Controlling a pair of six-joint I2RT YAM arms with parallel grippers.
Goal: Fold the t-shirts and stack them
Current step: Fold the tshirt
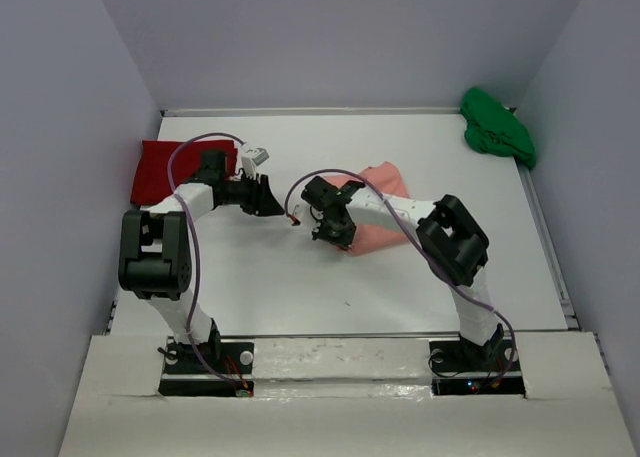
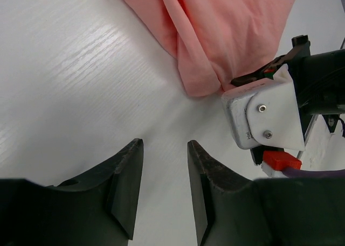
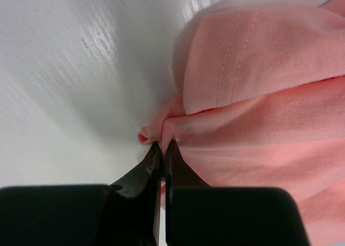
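The right pincer [image 3: 161, 152] is clamped tight on a bunched fold at the edge of the salmon-pink soft cloth t-shirt [image 1: 384, 183], which lies crumpled near the middle of the white tabletop [image 1: 300, 287]. The left pincer [image 2: 164, 149] has its two dark fingers apart with nothing between them, hanging over bare tabletop just beside that shirt's edge and close to the right pincer. The deep red cloth t-shirt [image 1: 160, 172] lies at the far left, partly hidden by the left arm, and the bright green cloth t-shirt [image 1: 497, 127] sits heaped in the far right corner.
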